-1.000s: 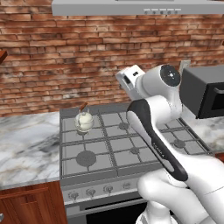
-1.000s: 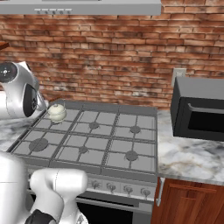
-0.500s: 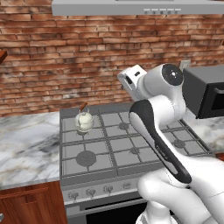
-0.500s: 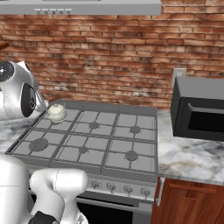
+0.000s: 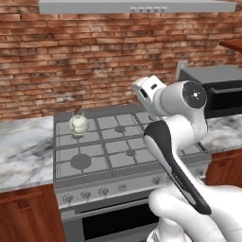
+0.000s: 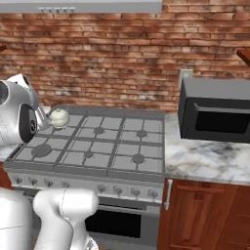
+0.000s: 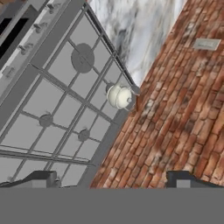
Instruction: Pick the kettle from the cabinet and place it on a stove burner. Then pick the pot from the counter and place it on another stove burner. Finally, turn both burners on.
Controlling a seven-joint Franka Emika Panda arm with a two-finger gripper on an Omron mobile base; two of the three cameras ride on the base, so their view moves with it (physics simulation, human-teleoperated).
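The cream-white kettle (image 5: 78, 125) stands upright on the back-left stove burner of the silver cooktop (image 5: 118, 146), close to the brick wall. It is also in the right base view (image 6: 59, 117) and the hand view (image 7: 119, 96). My gripper (image 7: 113, 181) hangs high over the stove, open, with nothing between its fingers and well apart from the kettle. My arm (image 5: 179, 137) rises over the right half of the cooktop. Other burners (image 6: 138, 158) are bare. The pot is out of view.
White marble counter lies left of the stove (image 5: 23, 151) and right of it (image 6: 205, 158). A dark microwave (image 6: 217, 110) stands on the right counter. A range hood (image 5: 137, 5) hangs above. The knob row (image 6: 93, 188) runs along the stove front.
The whole picture has shifted slightly left and up, so the base has moved. The kettle stays on its burner and the gripper stays open.
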